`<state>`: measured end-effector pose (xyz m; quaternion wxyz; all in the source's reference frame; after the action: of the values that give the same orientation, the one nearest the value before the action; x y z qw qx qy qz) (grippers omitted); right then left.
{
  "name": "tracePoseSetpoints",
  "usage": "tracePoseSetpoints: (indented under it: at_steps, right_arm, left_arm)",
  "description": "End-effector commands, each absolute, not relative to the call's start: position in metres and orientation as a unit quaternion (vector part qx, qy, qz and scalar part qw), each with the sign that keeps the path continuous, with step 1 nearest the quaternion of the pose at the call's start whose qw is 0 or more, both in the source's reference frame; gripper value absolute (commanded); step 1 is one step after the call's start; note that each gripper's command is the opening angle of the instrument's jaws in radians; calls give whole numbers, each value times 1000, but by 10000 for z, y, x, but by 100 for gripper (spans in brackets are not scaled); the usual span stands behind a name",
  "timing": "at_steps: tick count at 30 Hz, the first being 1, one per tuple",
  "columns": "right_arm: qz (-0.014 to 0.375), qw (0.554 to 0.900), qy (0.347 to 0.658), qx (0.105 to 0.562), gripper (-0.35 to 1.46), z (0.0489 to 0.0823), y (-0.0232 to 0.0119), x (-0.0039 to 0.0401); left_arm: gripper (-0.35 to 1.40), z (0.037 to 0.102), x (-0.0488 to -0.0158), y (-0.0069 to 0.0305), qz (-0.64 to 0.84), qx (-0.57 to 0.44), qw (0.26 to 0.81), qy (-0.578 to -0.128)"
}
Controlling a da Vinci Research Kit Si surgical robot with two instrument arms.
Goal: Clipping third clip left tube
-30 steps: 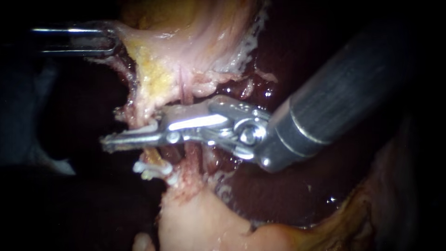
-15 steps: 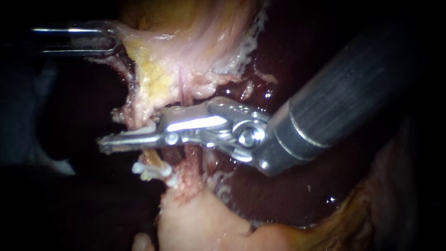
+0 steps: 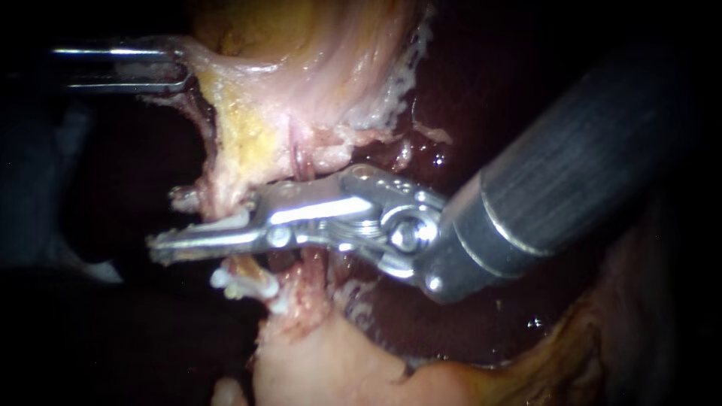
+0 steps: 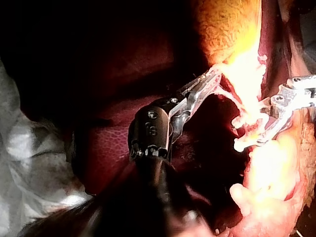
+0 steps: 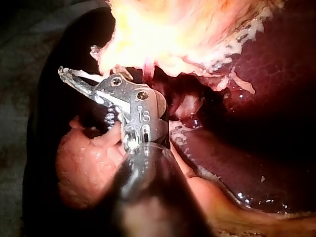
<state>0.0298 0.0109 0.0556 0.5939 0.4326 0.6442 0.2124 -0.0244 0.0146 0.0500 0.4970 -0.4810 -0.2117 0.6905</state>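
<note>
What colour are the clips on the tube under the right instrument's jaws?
The clips are white; the endoscope view shows them best.

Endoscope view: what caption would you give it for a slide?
Left tool holds tissue taut while right tool grips a white clip across the tube.

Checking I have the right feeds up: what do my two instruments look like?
The left instrument: thin bright-metal jaws shaped as slender windowed frames, on a dark rounded wrist with small screws. The right instrument: thick dark grey shaft with a lighter ring, shiny silver hinged wrist with a round pivot pin, and long narrow silver jaws. Thin metal cables show at the right wrist.
</note>
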Motion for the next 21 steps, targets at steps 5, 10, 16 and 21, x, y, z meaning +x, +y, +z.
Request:
tracePoseSetpoints:
  at_steps: [5,10,16,21]
  right_arm:
    - [212,595,644,432,43,560,109,297]
    - [215,593,642,436,39,561,109,297]
    - [217,592,640,438,33,562,110,294]
    - [220,589,639,442,33,562,110,294]
  left_arm:
    - [-35,500,-244,146,690,-481,497,-212]
    - [-35,500,-244,146,690,-481,497,-212]
    - [-35,500,-244,146,690,-481,497,-212]
    - [-35,500,-244,146,690,-481,497,-212]
